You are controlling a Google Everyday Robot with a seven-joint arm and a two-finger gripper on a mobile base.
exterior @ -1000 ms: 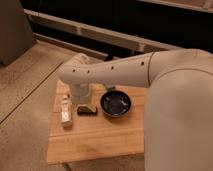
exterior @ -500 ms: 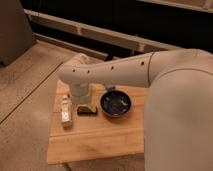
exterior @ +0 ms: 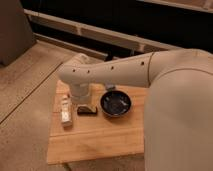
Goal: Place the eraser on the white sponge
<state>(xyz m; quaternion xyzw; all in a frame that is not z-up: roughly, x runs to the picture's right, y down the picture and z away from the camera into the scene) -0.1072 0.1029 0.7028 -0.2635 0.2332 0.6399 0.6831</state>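
Observation:
The eraser (exterior: 86, 110) is a small dark block, lying on the wooden table (exterior: 100, 142) between the white sponge and the black bowl. The white sponge (exterior: 66, 116) is a pale oblong lying just left of the eraser, with a small orange-brown item (exterior: 65, 103) at its far end. My gripper (exterior: 84, 103) reaches down from the white wrist directly over the eraser, well above it. The gripper does not touch the eraser.
A black bowl (exterior: 115, 103) stands right of the eraser. My large white arm (exterior: 165, 100) fills the right side and covers the table's right part. Speckled floor (exterior: 25, 80) lies to the left, and a dark wall with rails stands behind.

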